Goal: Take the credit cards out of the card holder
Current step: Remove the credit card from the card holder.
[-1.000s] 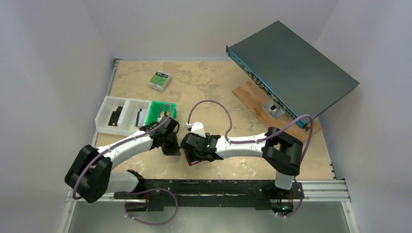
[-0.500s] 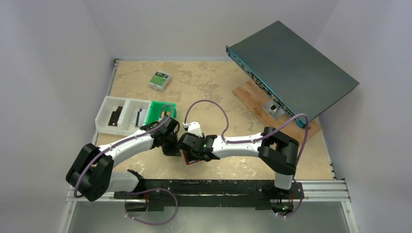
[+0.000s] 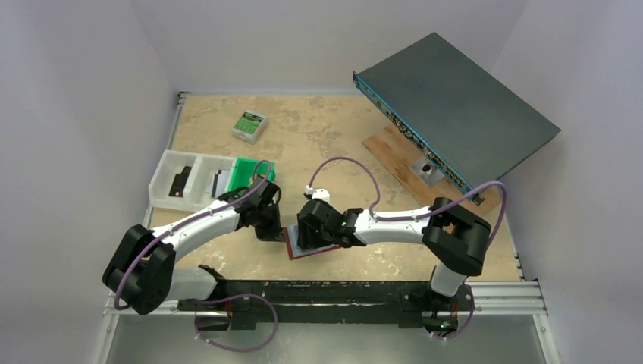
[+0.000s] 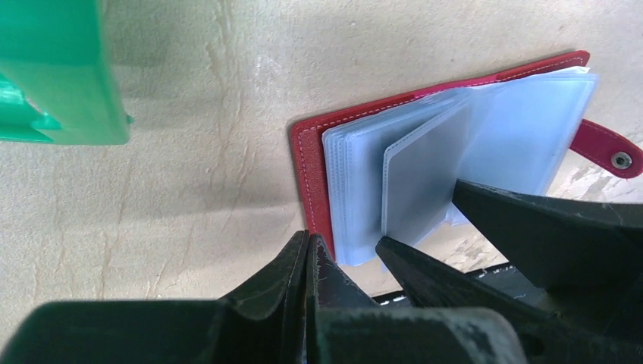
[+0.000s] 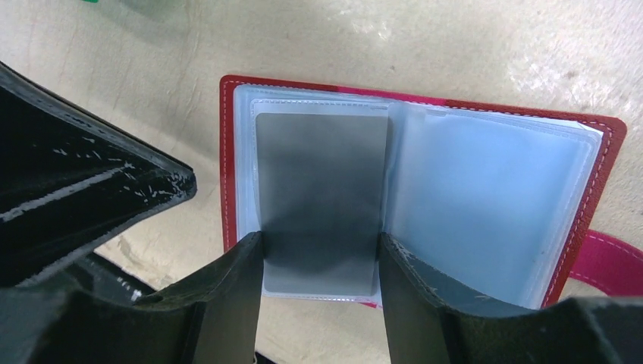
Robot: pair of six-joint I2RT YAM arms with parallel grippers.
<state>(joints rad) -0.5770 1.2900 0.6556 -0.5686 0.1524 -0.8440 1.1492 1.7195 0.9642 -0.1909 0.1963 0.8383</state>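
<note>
On the table [image 3: 334, 136], our shut left gripper [image 4: 307, 254] pins the holder [image 4: 307, 174] while our half-open right gripper [image 5: 318, 246] pinches the card [image 5: 318, 182], surely stiff and slippery, by its sides.

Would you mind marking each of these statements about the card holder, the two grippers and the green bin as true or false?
1. The card holder lies open on the table. True.
2. The left gripper stands wide open. False: it is shut, pinching the edge of the holder's red cover.
3. A grey card in a clear sleeve lies between the fingers of the right gripper. True.
4. The snap tab is buttoned shut. False: it sticks out free beside the open holder.
5. The green bin sits on the robot's right. False: it sits on the left, next to a clear tray.
</note>
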